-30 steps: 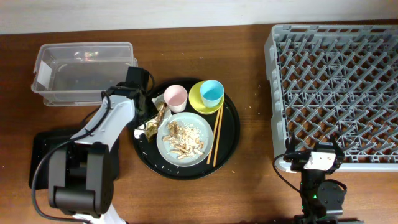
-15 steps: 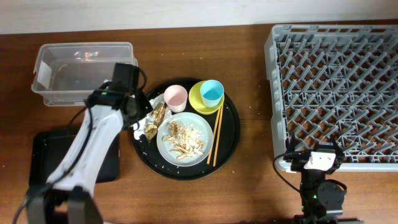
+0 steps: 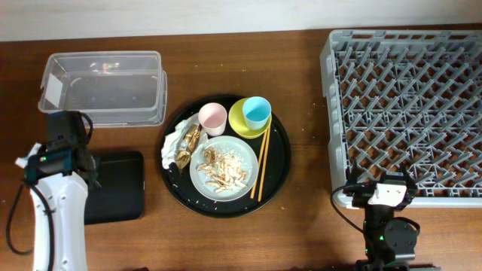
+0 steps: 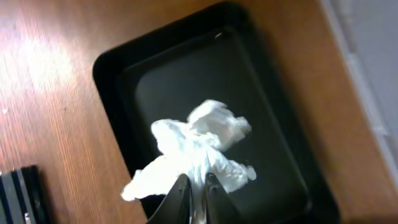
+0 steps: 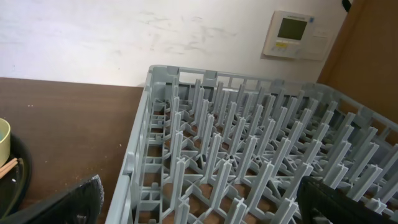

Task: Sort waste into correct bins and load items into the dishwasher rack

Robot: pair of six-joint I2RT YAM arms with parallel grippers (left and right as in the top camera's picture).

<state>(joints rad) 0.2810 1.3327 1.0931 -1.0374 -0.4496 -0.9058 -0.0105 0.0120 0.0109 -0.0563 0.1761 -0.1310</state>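
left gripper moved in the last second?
Yes. The left gripper swung from the left rim of the round tray out over the black bin, napkin pinched.

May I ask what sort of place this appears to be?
Probably a dish-clearing test station: a wooden table holds a dishwasher rack and a black meal tray, with a wall control panel behind.

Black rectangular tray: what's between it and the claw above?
The crumpled white napkin, pinched by the left gripper over the black tray, seen in the left wrist view.
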